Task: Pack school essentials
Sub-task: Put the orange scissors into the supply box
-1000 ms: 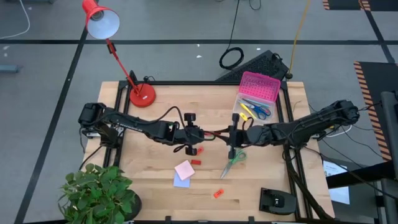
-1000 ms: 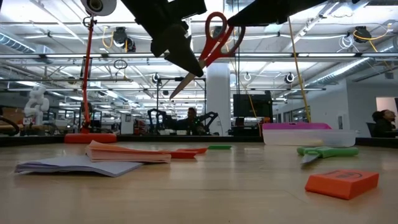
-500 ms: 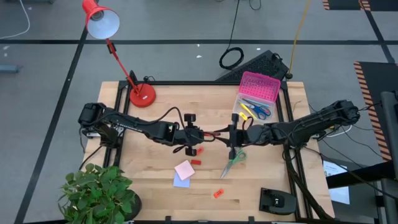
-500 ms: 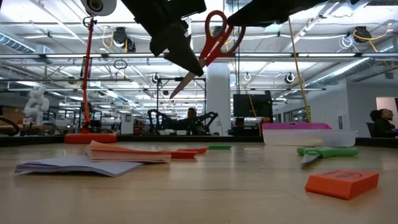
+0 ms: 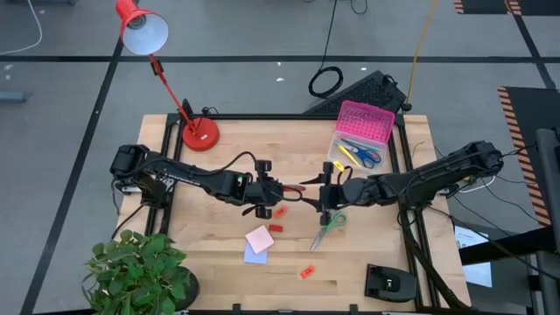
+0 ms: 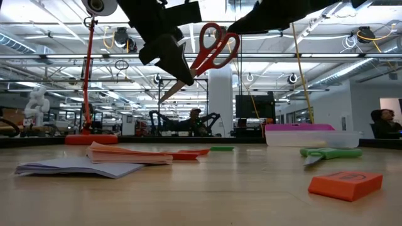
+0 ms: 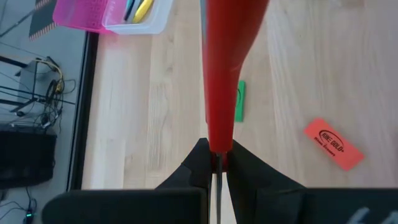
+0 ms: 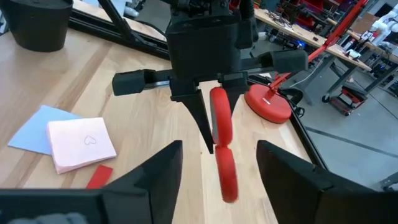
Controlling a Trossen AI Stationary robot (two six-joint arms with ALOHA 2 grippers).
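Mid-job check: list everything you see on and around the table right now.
red scissors: one, red, in the air mid-table
green scissors: one, green, on the table near the right gripper
sticky-note pads: two, pink overlapping lavender, front centre
erasers: three red-orange, one green, mid-table
clear box: one, pink lid, back right; holds blue scissors
lamp: one, red, back left
plant: one, green, front left
left gripper: shut on the red scissors' blades
right gripper: open, at the handles
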